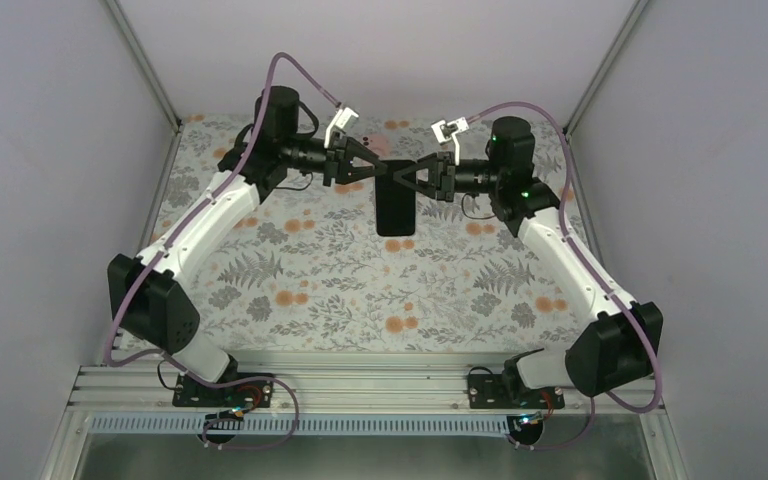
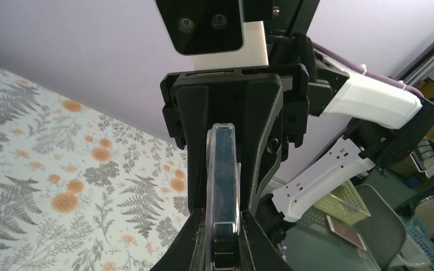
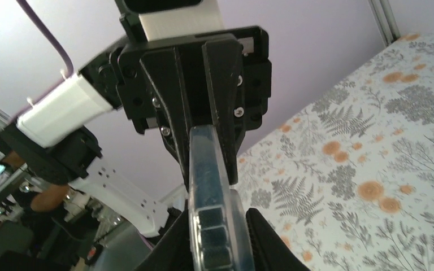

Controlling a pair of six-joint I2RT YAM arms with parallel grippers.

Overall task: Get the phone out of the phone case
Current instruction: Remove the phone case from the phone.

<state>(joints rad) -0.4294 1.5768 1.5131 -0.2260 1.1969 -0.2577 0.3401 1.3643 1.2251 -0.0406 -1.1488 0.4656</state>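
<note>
Quick notes on the peel step. The phone (image 1: 395,210) looks to be held up off the floral table (image 1: 290,290), toward 12 o'clock of the workspace in the top view. It's fully seated in the clear phone case (image 2: 211,169), and no corner can be seen popped yet.

The far end is pinched from 1 side. The left gripper (image 1: 372,170) is clamped on at roughly 10 o'clock of the phone, and the right gripper (image 1: 422,178) is still part open around it at roughly 2 o'clock. In the left wrist view the fingers are narrowed right down onto the cased phone, which is seen edge-on between them. The rest of it sticks out free toward 6 o'clock. Whether the left grip sits on the case lip alone can't be told from these views.

How it's probably best done:

- With the left grip squeezing across the faces, phone and case are likely pressed together, so nothing will slide. 1 grip should be kept as the anchor and the other shifted onto the case rim only.
- 1 corner lip should be flexed back first, then the release worked along the edge. A straight pull isn't recommended.
- Force should be added slowly. Clear plastic is probably slick, and a sudden pop could fling the phone.
- The free end is unsupported, so a drop is the main risk. Working low over the table would be safer.
</note>
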